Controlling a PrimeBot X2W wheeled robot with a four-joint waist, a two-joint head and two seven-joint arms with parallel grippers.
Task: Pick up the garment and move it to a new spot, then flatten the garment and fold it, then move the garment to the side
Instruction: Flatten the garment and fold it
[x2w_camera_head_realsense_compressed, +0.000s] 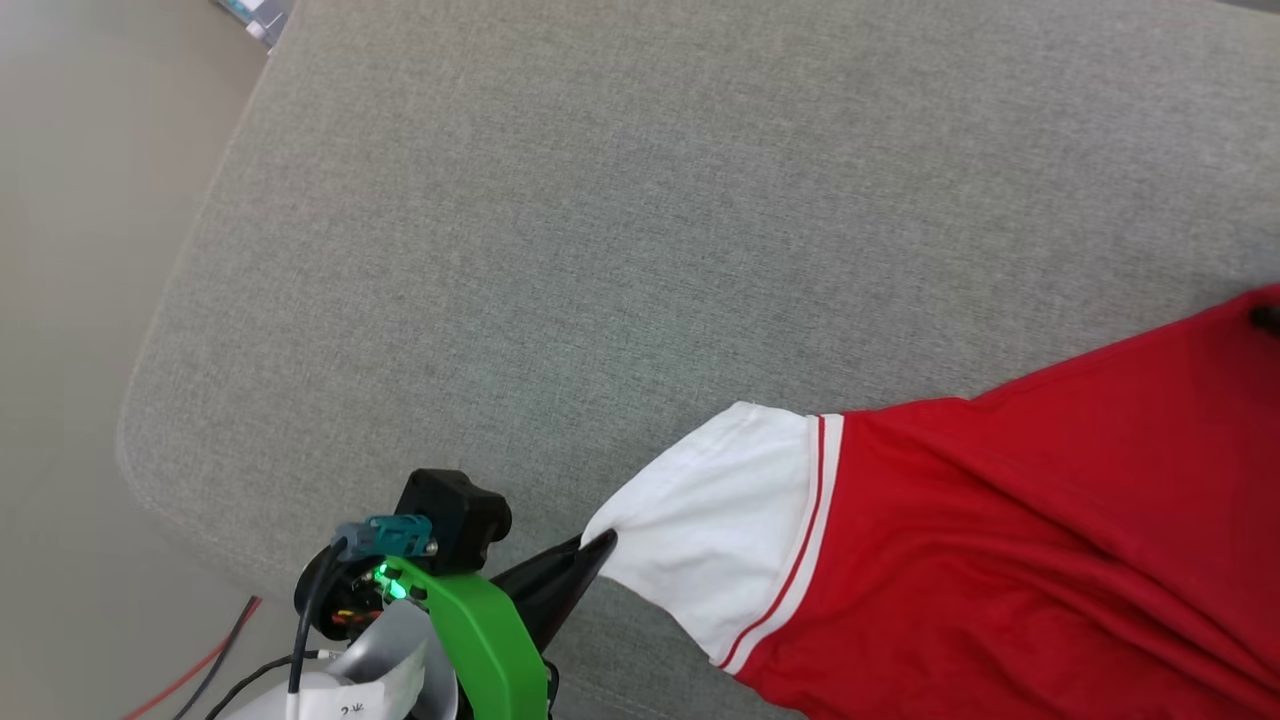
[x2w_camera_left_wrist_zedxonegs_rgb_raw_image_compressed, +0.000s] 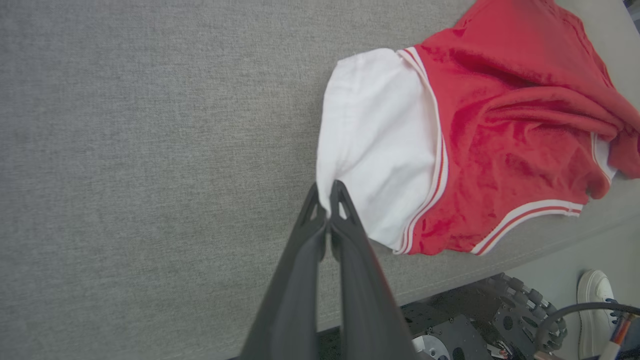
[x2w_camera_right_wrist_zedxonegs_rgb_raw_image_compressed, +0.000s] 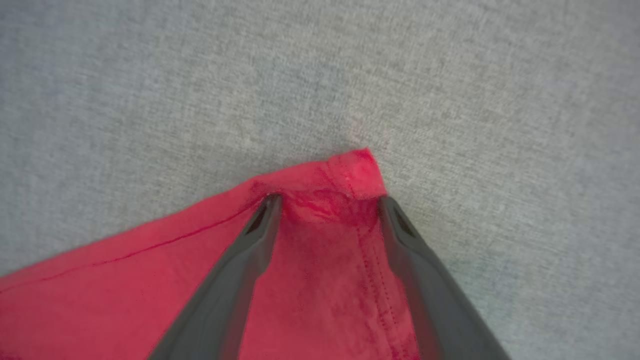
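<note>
at head view's right, garment (x2w_camera_head_realsense_compressed: 1000, 540) cut off

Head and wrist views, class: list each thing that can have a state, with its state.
Red jersey T-shirt with white short sleeves: unfolded, rumpled, lying on grey fabric surface.
Left gripper: shut on the T-shirt's white sleeve edge.
Right gripper: open, fingers astride a red corner.

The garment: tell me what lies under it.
The garment lies on a grey fabric cushion, whose weave shows beside it. What is directly beneath the cloth is covered, and the garment's underside cannot be seen.
</note>
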